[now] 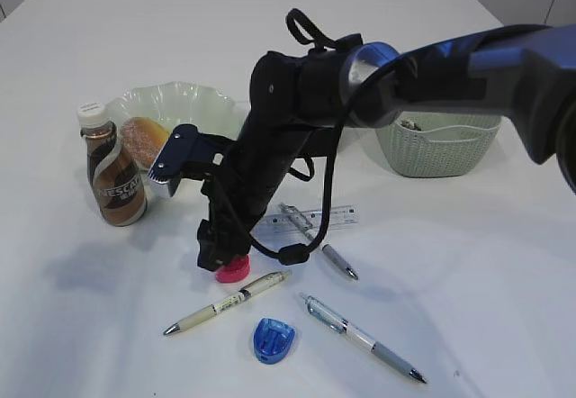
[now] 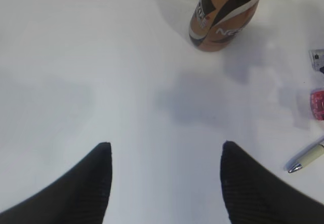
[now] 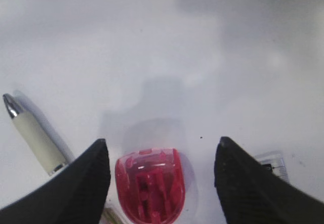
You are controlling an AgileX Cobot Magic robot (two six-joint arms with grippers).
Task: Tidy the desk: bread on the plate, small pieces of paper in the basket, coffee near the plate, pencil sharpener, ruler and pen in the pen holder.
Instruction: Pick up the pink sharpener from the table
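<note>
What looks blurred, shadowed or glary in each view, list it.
Exterior view: the right arm close to the lens is soft, with a faint grey shadow on the desk left of the gripper. Left wrist view: the coffee is slightly blurred and cut off at the top. Right wrist view: the red pencil sharpener is soft and the desk looks washed out.

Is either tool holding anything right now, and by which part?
Nothing is held. The right tool stands open astride the red sharpener without gripping it; the left tool is open over bare desk.
</note>
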